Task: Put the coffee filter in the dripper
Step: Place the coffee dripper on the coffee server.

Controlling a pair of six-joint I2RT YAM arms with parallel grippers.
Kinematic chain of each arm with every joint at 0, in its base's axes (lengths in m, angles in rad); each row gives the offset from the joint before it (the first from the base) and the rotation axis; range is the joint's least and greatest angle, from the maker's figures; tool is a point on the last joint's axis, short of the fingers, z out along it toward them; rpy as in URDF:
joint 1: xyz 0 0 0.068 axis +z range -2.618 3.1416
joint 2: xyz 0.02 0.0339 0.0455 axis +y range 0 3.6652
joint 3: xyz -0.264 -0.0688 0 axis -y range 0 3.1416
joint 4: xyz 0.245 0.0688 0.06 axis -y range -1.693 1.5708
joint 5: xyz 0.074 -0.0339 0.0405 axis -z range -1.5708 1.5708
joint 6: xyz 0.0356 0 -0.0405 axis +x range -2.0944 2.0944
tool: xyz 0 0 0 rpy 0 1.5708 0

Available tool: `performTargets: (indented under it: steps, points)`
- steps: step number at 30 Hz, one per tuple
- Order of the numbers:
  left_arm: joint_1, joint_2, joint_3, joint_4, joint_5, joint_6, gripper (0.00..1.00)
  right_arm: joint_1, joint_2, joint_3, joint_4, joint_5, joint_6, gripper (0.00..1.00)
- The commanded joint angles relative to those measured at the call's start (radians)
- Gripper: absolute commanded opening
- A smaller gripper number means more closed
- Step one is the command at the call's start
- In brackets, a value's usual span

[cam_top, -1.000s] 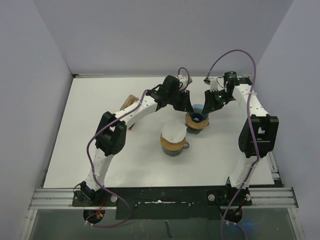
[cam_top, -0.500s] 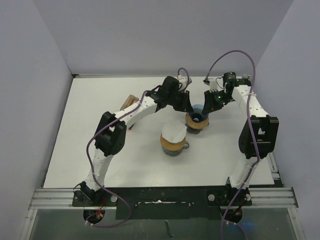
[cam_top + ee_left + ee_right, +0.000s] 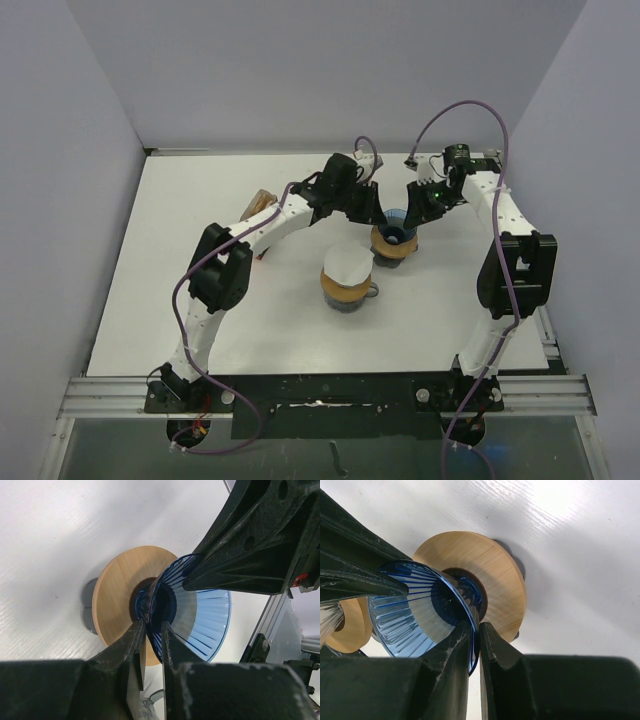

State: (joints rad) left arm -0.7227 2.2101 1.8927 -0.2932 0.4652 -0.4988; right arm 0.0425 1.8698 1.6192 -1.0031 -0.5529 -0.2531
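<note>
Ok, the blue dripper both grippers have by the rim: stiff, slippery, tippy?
Probably stiff: the blue dripper shows no bending under both pinches. Likely slippery: the left gripper and right gripper clamp only its thin glossy rim. Perhaps tippy: a wide cone on a narrow neck above the wooden disc.

dripper [image 3: 200, 622] | blue ribbed cone | upright on wooden collar [image 3: 117, 595] | mid-scene

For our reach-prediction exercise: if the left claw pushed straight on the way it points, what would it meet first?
The blue dripper, whose wall the left claw pinches; just beyond, probably the wooden collar, though depth is unclear.
</note>
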Motion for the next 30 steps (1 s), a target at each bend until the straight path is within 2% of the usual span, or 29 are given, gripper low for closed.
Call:
performTargets:
  steps: [1, 19, 30]
  points:
    - [-0.015, 0.025, -0.062, -0.065, 0.011, 0.037, 0.0, 0.044, 0.042, -0.051, 0.048, 0.063, -0.038, 0.12]
    - [-0.018, 0.043, -0.074, -0.069, 0.016, 0.044, 0.0, 0.053, 0.051, -0.074, 0.061, 0.074, -0.04, 0.12]
    - [0.003, 0.03, 0.1, -0.141, -0.044, 0.068, 0.0, 0.042, 0.075, 0.102, -0.039, 0.014, -0.055, 0.15]
